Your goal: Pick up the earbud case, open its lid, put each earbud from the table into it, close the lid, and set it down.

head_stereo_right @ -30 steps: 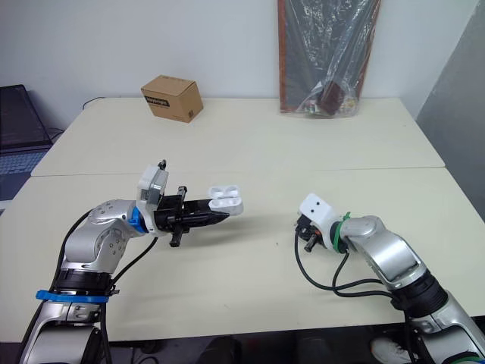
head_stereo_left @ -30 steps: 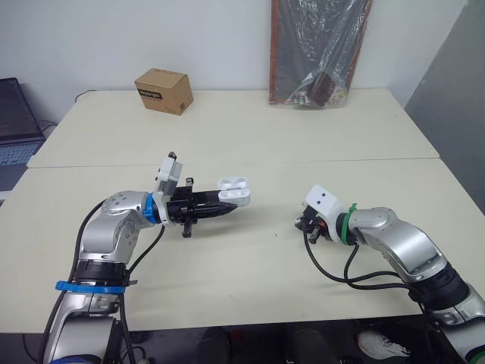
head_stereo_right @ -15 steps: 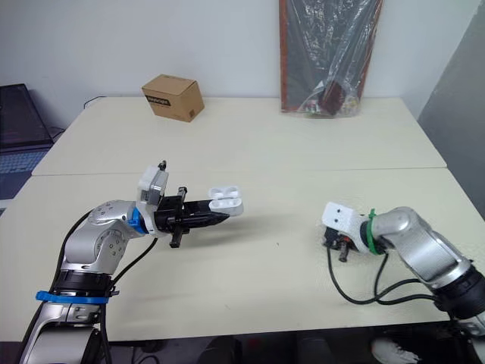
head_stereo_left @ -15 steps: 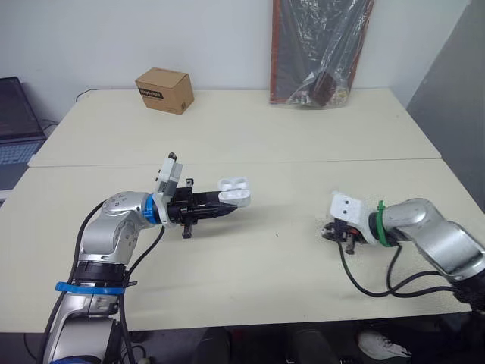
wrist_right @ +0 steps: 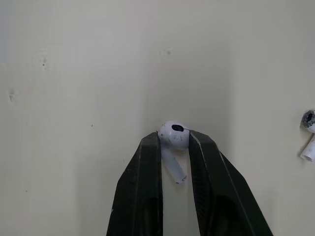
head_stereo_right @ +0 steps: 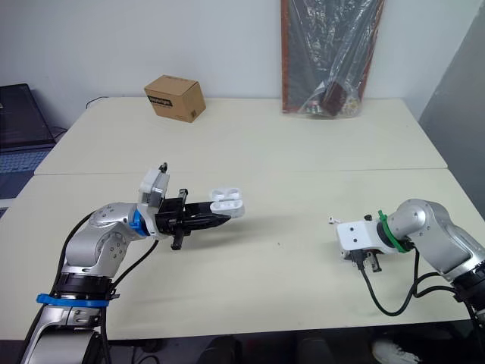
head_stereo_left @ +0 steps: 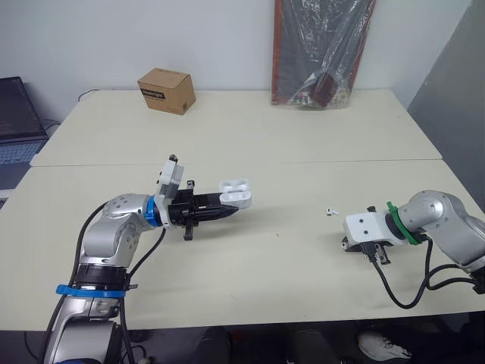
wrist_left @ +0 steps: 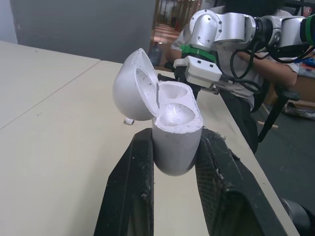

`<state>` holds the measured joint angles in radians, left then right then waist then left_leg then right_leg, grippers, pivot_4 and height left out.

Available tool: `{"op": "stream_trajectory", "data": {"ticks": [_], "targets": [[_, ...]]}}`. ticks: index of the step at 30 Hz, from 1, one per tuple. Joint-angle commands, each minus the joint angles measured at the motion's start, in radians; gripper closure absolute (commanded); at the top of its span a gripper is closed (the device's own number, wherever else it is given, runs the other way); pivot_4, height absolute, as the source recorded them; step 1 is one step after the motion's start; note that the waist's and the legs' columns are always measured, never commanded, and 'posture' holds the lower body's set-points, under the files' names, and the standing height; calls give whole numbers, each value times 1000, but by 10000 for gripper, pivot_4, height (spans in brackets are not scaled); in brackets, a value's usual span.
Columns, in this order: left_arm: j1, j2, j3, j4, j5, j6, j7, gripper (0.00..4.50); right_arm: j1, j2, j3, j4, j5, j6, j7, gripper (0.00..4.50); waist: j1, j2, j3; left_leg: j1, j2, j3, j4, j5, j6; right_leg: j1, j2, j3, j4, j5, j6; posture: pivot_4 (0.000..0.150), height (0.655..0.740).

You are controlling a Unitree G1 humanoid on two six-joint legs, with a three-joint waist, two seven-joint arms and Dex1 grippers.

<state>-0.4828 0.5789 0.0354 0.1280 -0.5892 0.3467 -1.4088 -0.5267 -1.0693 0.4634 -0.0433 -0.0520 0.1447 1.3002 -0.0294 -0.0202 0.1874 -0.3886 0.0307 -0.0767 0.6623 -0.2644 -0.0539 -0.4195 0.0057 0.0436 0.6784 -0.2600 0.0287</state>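
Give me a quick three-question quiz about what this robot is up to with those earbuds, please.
1. True or false: the earbud case held by the left gripper has its lid closed.
2. What is the right gripper pinching? A) a coin B) an earbud C) a pen
3. Fill in: ___ loose earbud lies on the table, apart from both grippers.

Key: 1. False, the lid stands open. 2. B. 3. One.
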Motion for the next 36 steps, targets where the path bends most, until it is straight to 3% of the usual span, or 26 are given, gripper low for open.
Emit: {"op": "stream_trajectory", "data": {"ticks": [1, 3, 11, 18, 27, 36], "targets": [[-2, 5, 22, -32, -20, -2, 0, 36490, 9, 1, 3, 57, -56, -38, 32, 41008, 0, 0, 0, 1, 0, 0, 0, 0, 0, 0, 0, 0, 0, 0, 0, 1500, 7400], [0, 5, 23, -34, -22, -1, 2, 36490, 8, 2, -1, 64, -61, -30, 53, 41008, 0, 0, 0, 2, 0, 0, 0, 0, 0, 2, 0, 0, 0, 0, 0, 1500, 7400], [2, 0, 22, -35, -23, -4, 5, 36490, 9, 2, -25, -9, -68, 102, 110, 13524, 0, 0, 0, 6, 0, 0, 0, 0, 0, 6, 0, 0, 0, 0, 0, 1500, 7400], [5, -6, 21, -36, -23, -5, 7, 36490, -20, 32, -22, -211, -80, 472, 122, 13524, 0, 0, 0, 6, 0, 0, -1, 0, 0, 5, 0, 0, 0, 0, 0, 1500, 7400], [6, -24, 15, -34, -18, -11, 12, 36490, -167, 116, 153, -287, -224, 955, 39, 13524, -3, 1, 0, 6, 0, 0, -1, 0, 0, 4, 0, 0, 0, 0, 0, 1500, 7400], [3, -25, 16, -35, -18, -7, 13, 36490, -229, 116, 218, -322, -185, 1067, 0, 13524, -3, 1, 0, 6, 0, 0, -1, 0, 0, 4, 0, 0, 0, 0, 0, 1500, 7400]]}}
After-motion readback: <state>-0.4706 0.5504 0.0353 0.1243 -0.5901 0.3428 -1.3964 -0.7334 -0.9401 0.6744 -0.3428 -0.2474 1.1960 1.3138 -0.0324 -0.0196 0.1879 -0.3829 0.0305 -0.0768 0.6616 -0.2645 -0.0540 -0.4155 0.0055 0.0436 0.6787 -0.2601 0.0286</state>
